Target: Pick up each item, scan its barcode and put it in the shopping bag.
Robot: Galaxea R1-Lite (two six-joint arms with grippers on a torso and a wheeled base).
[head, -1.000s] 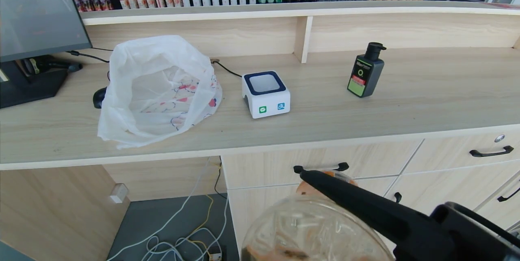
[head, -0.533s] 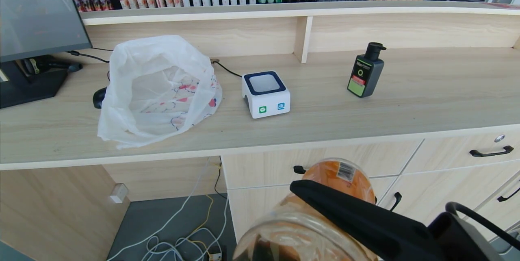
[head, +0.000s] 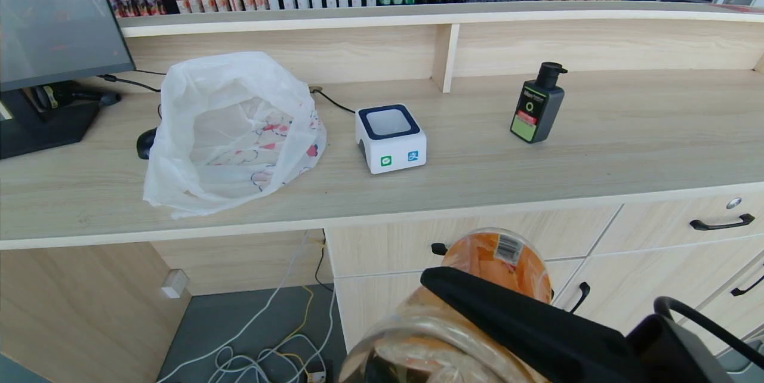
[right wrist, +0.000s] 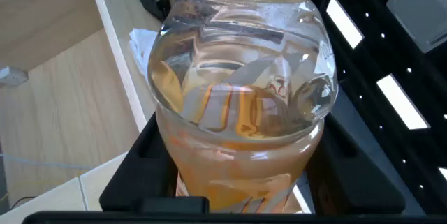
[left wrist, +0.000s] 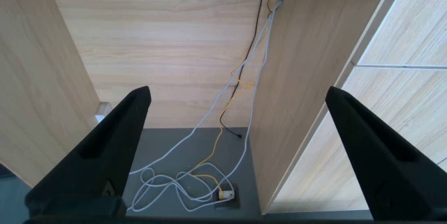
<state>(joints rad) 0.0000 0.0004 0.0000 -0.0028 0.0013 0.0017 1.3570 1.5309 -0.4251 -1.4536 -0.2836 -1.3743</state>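
Observation:
My right gripper [head: 477, 305] is shut on a clear plastic jar [head: 477, 287] with an orange label and a barcode, held low in front of the counter's drawers. In the right wrist view the jar [right wrist: 241, 105] sits between the black fingers. A white shopping bag [head: 233, 126] stands open on the counter's left part. The white scanner [head: 390, 138] sits at the counter's middle. A dark pump bottle [head: 536, 105] stands upright to the scanner's right. My left gripper [left wrist: 237, 154] is open below the counter, over the floor cables, holding nothing.
A monitor [head: 54, 13] and its stand occupy the counter's far left, with a black mouse [head: 145, 143] beside the bag. A raised shelf [head: 441, 13] lined with bottles runs along the back. Drawers with black handles [head: 721, 224] are under the counter.
The right gripper has turned the jar, so its orange label and barcode now face up. The things on the counter stayed put.

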